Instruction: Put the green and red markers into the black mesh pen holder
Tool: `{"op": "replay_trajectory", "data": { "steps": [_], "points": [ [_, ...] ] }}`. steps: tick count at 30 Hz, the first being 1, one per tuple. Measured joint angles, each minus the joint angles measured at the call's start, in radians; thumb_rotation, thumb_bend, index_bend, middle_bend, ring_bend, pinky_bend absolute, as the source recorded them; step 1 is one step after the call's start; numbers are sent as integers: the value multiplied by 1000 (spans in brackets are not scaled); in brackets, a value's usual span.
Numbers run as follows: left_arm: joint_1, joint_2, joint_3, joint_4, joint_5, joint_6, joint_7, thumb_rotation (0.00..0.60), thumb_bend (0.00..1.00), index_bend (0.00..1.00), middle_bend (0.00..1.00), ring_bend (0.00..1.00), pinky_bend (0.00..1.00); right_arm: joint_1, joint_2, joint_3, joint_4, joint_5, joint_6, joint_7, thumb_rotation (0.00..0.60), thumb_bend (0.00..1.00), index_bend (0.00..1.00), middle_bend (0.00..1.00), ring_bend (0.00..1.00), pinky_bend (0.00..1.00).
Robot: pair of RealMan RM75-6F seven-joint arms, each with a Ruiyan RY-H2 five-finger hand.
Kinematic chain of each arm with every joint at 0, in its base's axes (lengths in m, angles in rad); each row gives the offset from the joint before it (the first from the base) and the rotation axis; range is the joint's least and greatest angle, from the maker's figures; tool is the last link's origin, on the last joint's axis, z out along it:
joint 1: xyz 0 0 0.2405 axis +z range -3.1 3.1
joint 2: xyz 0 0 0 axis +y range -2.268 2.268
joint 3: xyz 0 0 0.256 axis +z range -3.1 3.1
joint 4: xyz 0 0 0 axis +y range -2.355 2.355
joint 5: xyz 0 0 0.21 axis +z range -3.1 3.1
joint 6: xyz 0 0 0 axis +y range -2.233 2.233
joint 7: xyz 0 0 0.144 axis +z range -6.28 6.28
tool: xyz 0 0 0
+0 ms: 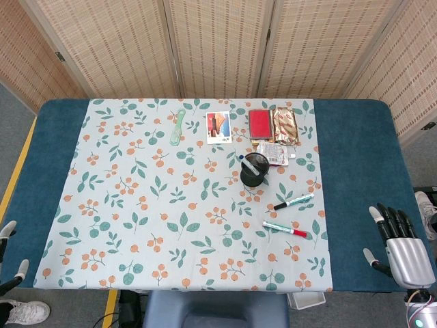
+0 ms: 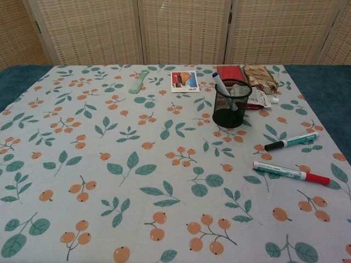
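The black mesh pen holder [image 1: 255,170] [image 2: 231,103] stands upright right of the table's middle, with a blue-capped pen [image 2: 218,81] leaning inside. A marker with a black cap [image 1: 293,201] [image 2: 290,141] lies flat in front of and right of the holder. Nearer the front lies a marker with a red cap [image 1: 285,228] [image 2: 291,172]. My right hand [image 1: 399,246] hovers open off the table's right front corner, well clear of both markers. Only the fingertips of my left hand [image 1: 10,263] show at the left edge, spread and holding nothing. Neither hand appears in the chest view.
A floral cloth [image 1: 136,205] covers the blue table [image 1: 355,157]. At the back lie a green comb [image 1: 177,127], a photo card [image 1: 218,128], a red packet [image 1: 260,124], a brown snack packet [image 1: 287,126] and a small wrapper [image 1: 273,152] behind the holder.
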Motion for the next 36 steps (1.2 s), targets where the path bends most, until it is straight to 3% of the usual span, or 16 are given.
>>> {"op": "replay_trajectory", "data": {
  "steps": [10,15,23,36],
  "points": [
    [0,-1,6,-5,16,9,-4,600,399,0,266,132,283,6,-1,0,-2,21,-21,-16,600,290,11,0,0,0],
    [3,8,6,-4,14,16,-23,600,399,0,269,132,283,30,-7,3,8,14,-49,-23,600,298,124,0,0,0],
    [5,8,0,-5,-4,19,-17,600,399,0,291,133,284,205,-5,74,51,15,-224,-71,600,299,301,0,0,0],
    [-5,15,-13,5,-40,-1,-44,600,399,0,291,135,286,450,-161,160,178,181,-528,-167,600,309,334,10,0,0]
  ]
}}
